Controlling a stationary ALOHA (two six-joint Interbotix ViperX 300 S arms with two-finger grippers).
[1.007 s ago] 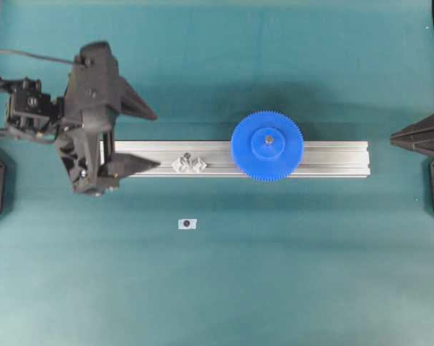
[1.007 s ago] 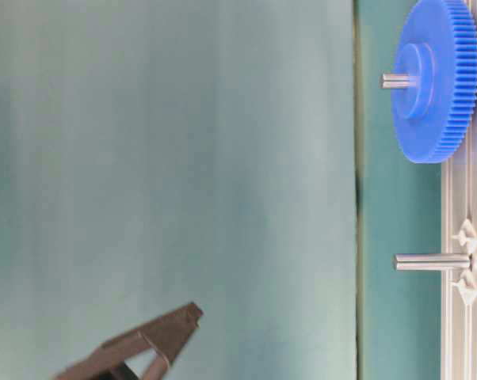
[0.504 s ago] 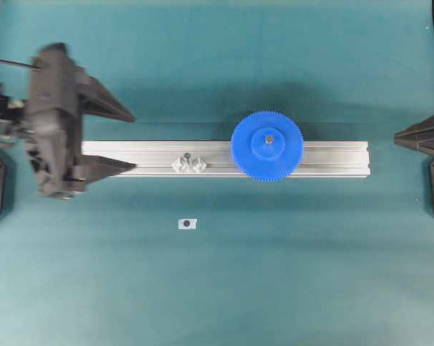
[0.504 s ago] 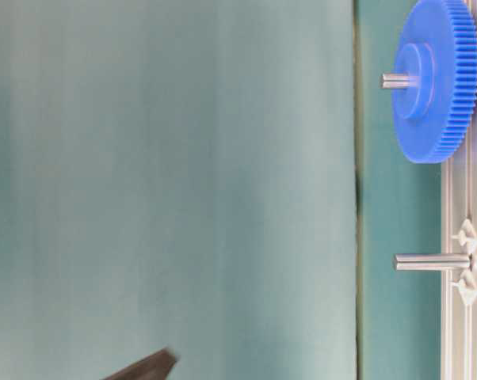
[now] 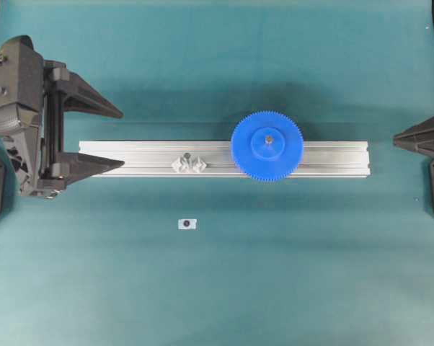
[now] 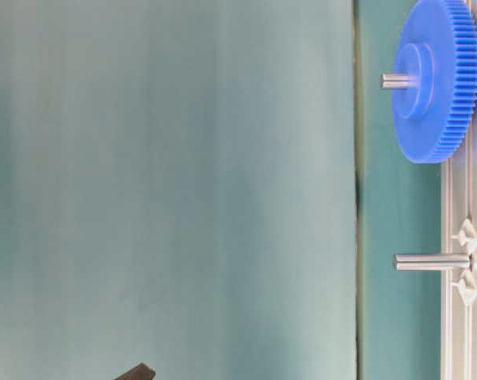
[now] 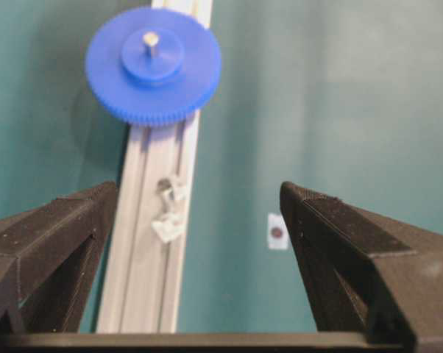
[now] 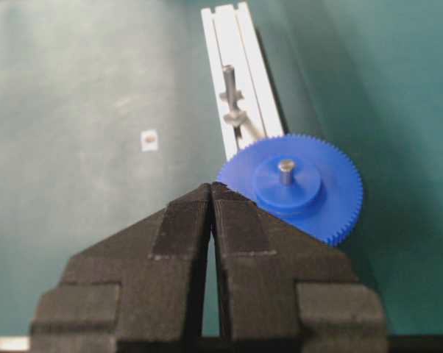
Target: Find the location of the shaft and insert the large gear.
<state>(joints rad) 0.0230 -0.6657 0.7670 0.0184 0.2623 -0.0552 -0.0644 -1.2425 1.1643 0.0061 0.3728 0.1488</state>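
Overhead view: large gear point(image 5: 267, 145) sits on a pin mid-rail point(image 5: 325, 158); left pincer point(image 5: 114, 137) spread wide at frame left, right pincer point(image 8: 211, 193) pressed together, holding nothing.

L pincer point(image 5: 114, 137) wide apart; R pincer point(image 8: 211, 190) closed, empty.

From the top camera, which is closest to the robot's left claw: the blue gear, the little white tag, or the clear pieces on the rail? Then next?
From the left gripper:
1. Clear mount pieces, on the rail.
2. White tag, on the mat below the rail.
3. Large gear, farther right along the rail.
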